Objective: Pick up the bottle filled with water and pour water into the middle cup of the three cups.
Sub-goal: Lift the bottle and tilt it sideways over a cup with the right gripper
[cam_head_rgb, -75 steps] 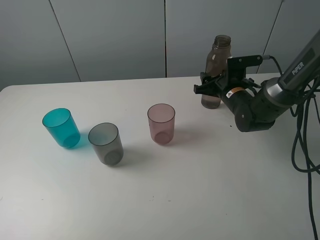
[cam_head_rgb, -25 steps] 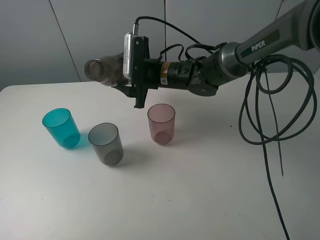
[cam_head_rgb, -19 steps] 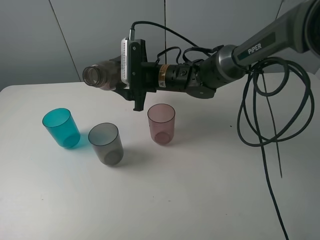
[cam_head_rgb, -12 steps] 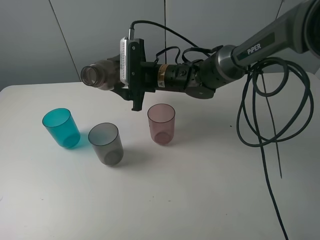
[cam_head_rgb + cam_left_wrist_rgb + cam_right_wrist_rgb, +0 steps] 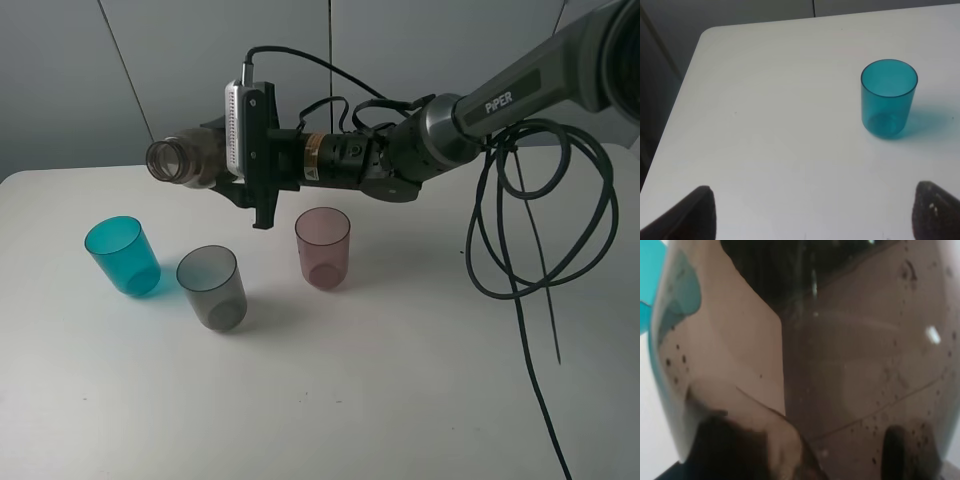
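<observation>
My right gripper (image 5: 220, 168) is shut on the smoky brown-grey bottle (image 5: 183, 160). It holds the bottle almost level in the air, open mouth pointing left. The mouth hangs above the table, up and left of the smoky grey middle cup (image 5: 212, 287). That cup stands between the teal cup (image 5: 122, 256) and the pink cup (image 5: 322, 247). No stream of water shows. The bottle's wall (image 5: 840, 365) fills the right wrist view. My left gripper (image 5: 815, 222) is open and empty, low over the table, with the teal cup (image 5: 888, 98) ahead of it.
The white table (image 5: 400, 380) has a rounded back-left corner (image 5: 707, 35). Black cables (image 5: 520, 250) hang from the right arm (image 5: 440, 140) over the table's right side. A grey wall stands behind the table.
Three seconds ago the bottle stood upright at the back right inside my right gripper. It has since been lifted, laid level and carried left; in the last second it moved a little further left.
</observation>
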